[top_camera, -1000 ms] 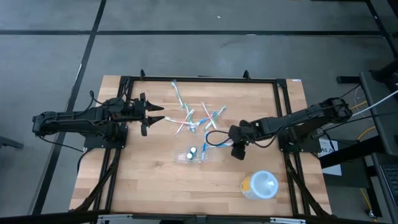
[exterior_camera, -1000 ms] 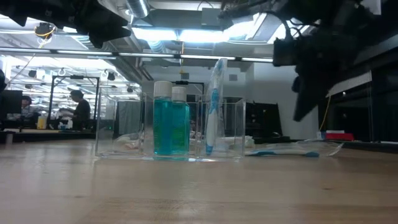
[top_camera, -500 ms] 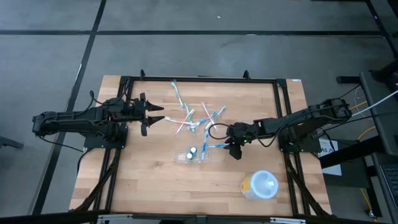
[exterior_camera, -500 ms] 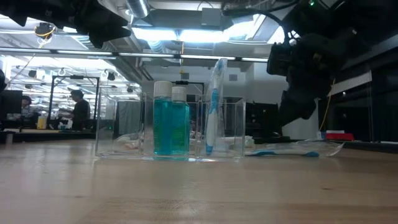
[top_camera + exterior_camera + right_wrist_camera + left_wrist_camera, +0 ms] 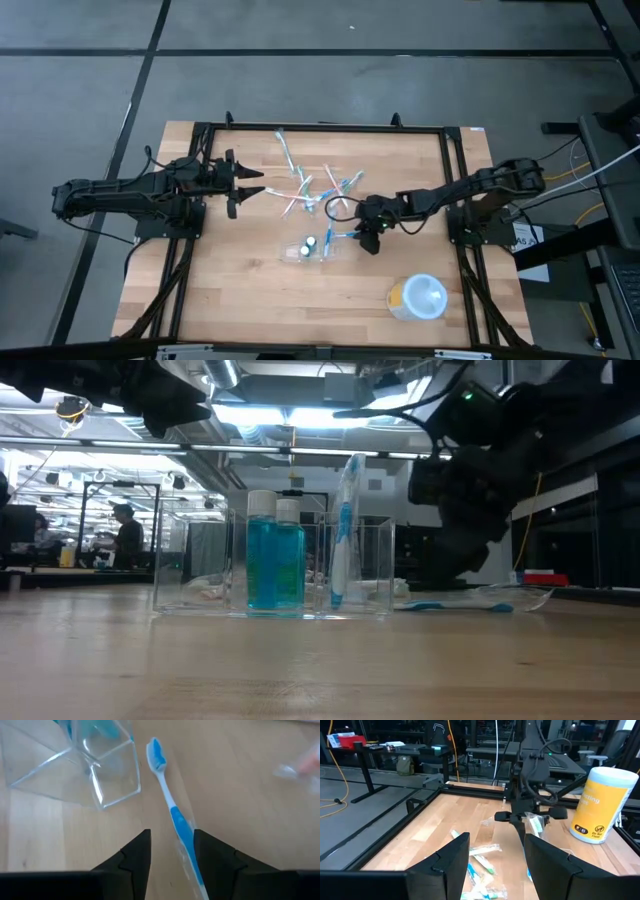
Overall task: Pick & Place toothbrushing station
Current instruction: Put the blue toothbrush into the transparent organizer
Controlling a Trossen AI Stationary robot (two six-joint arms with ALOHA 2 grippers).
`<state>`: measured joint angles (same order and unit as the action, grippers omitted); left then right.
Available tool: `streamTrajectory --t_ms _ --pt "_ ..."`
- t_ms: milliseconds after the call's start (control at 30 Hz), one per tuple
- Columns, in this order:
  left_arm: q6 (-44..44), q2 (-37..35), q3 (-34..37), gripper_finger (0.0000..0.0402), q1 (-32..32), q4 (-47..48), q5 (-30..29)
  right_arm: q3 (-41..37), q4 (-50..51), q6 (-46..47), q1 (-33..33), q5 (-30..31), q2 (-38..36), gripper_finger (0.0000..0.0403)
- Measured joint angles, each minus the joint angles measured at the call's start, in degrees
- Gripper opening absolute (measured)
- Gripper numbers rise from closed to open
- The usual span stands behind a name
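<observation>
The clear rectangular holder [image 5: 308, 249] stands on the table near its middle. In the low view [image 5: 270, 565] it holds two teal bottles and an upright wrapped item. My right gripper [image 5: 365, 238] is open just right of the holder, low over the table. In the right wrist view [image 5: 172, 857] a wrapped blue and white toothbrush [image 5: 170, 810] lies on the wood and runs between the fingers; I cannot tell whether they touch it. The holder's corner [image 5: 100, 770] is just ahead. My left gripper [image 5: 258, 186] is open and empty above the table's left side.
A pile of wrapped toothbrushes [image 5: 312, 186] lies at the table's far middle, also in the left wrist view [image 5: 475, 857]. A round white and yellow container [image 5: 418, 298] stands near the front right. A black frame [image 5: 320, 127] runs around the table.
My right gripper has gone toward the table's left edge, closer to the holder, and has come lower over the toothbrush lying on the table. The holder and the left arm have kept still.
</observation>
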<state>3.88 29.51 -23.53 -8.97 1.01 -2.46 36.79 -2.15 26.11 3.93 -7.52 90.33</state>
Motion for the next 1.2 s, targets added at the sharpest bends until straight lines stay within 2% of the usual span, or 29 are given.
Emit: streamTrajectory --t_ms 400,800,933,1200 --pt "-0.04 0.02 0.0 0.0184 0.0 0.04 0.05 8.81 6.45 -5.86 -0.4 0.17 9.31 0.0149" --pt "0.13 0.03 0.0 0.0184 0.0 0.09 0.61 10.15 12.11 -5.88 0.45 5.94 10.47 0.0147" --pt "0.35 0.03 0.0 0.0184 0.0 0.09 0.63 10.15 13.38 -4.18 1.34 9.19 10.47 0.0132" --pt "0.46 0.03 0.0 0.0184 0.0 0.09 1.62 10.15 15.55 -1.54 2.66 12.47 10.4 0.0076"
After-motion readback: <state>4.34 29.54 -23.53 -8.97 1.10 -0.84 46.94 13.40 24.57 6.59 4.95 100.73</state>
